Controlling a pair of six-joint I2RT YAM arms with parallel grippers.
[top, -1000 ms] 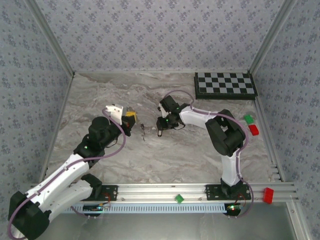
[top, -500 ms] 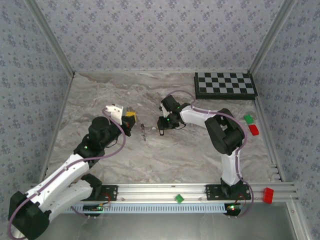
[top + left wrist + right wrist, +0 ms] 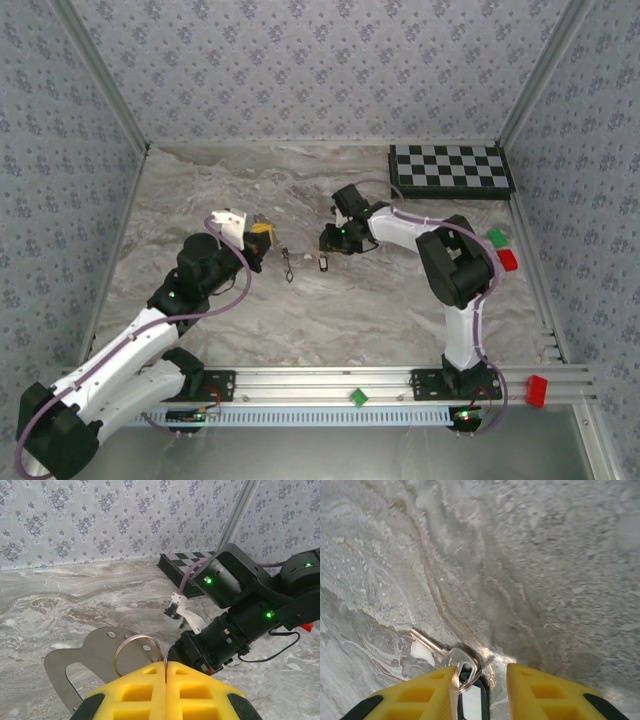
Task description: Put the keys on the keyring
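Two grippers to enter, with one change since the earlier views.

Item 1, my right gripper (image 3: 482, 675): yellow fingers parted by a narrow gap, gripping nothing. A second ago it sat low on the grey-veined marble table (image 3: 200, 200), down at the key. It has since eased apart and drawn back toward the far side, leaving the key behind. Judgement: the key has been let go rather than threaded, so the threading step is not yet done and a fresh grasp looks necessary.

Item 2, small key (image 3: 442, 650) with a thin silver blade and pale-centred head: flat on the marble. Its head is just beside the inner edge of the finger on the left of the wrist view, and its blade points away. From above, the key (image 3: 323, 264) lies just on the near side of my right gripper (image 3: 330, 238), apart from it.

Item 3, my left gripper (image 3: 165, 666): yellow fingers pressed together, pinching the thin silver-grey wire keyring (image 3: 137, 653) by its edge. The loop stands out ahead of the fingertips, seen against a flat grey metal plate (image 3: 75, 665) with small holes. Position unchanged across the views.

Item 4, spacing: the keyring sits with my left gripper (image 3: 260, 240), well apart from the key. Between them lies another thin dark piece (image 3: 287, 265), too small to identify.
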